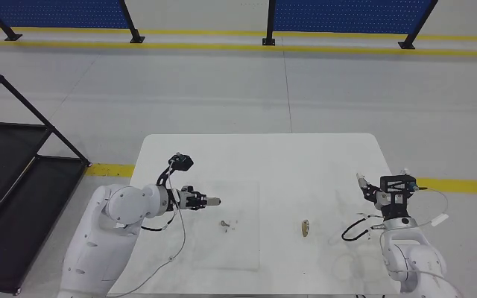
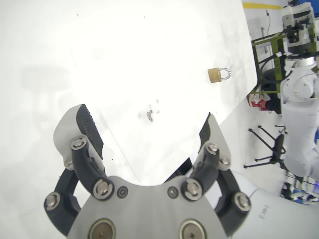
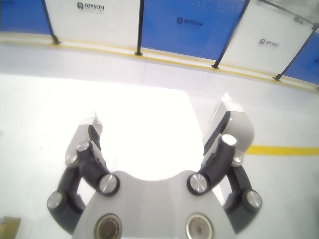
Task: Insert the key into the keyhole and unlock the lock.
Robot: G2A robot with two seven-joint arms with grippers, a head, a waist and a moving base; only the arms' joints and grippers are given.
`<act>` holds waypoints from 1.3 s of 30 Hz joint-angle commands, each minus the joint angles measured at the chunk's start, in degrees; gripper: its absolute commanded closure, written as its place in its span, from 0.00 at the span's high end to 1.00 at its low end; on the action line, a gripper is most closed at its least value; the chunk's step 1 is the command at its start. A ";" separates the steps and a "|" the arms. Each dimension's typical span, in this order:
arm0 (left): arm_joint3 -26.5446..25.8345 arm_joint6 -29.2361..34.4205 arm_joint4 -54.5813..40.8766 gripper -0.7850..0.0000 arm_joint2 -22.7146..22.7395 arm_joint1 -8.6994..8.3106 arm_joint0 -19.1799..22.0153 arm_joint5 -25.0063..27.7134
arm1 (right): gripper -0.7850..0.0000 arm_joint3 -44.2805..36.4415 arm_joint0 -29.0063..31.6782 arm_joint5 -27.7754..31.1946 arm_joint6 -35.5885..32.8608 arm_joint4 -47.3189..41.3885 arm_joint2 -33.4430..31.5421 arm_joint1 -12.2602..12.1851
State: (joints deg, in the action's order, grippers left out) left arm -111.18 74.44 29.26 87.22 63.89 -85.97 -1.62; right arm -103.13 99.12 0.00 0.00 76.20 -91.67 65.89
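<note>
Both left fingers (image 2: 89,130) and right fingers (image 3: 219,125) hang open, empty. The key (image 1: 225,223) lies on the counter (image 1: 328,156) toward its near edge, the lock (image 1: 305,227) to its right. Likely step: reaching; next, the left fingers must lower onto the flat key.

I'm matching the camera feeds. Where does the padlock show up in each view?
Top view: padlock on the table, right of the key.
Left wrist view: padlock beyond the open fingers, near the table's edge.
Right wrist view: brass corner at the frame's edge behind the fingers, probably the padlock.
Shared landmark: the white table.
</note>
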 commanded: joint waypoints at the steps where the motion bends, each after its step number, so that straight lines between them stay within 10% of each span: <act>1: 0.73 -0.03 0.46 1.00 -1.54 -0.02 0.09 -0.61 | 1.00 0.00 0.00 0.00 0.00 0.00 0.00 0.00; 39: 6.21 -0.72 -7.32 1.00 -10.20 0.03 2.34 -14.82 | 1.00 0.00 0.00 0.00 0.00 0.00 0.00 0.00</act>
State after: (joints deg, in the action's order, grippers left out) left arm -105.26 73.64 22.24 77.28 63.91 -83.85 -15.59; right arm -103.13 99.12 0.00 0.00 76.20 -91.67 65.89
